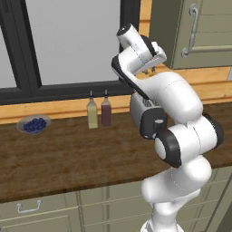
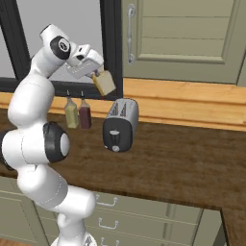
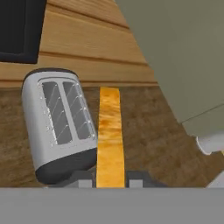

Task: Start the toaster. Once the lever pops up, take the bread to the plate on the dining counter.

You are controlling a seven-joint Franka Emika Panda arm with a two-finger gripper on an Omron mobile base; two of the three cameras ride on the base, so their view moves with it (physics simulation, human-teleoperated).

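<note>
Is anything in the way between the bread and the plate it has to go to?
Can't tell: these pictures don't take in the plate or the dining counter. The gripper holds the bread up in the air above the toaster, with nothing touching the slice besides the gripper.

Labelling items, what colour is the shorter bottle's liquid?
Dark red bottle; right base view shows it best.

Lighting even and diffuse across all views, moderately bright, no clear single source. No glare. Soft shading on toaster sides; faint shadow beneath it on tabletop. Rendered look, low res: edges slightly soft and jagged, wood grain smeared. No lens distortion at frame edges.
</note>
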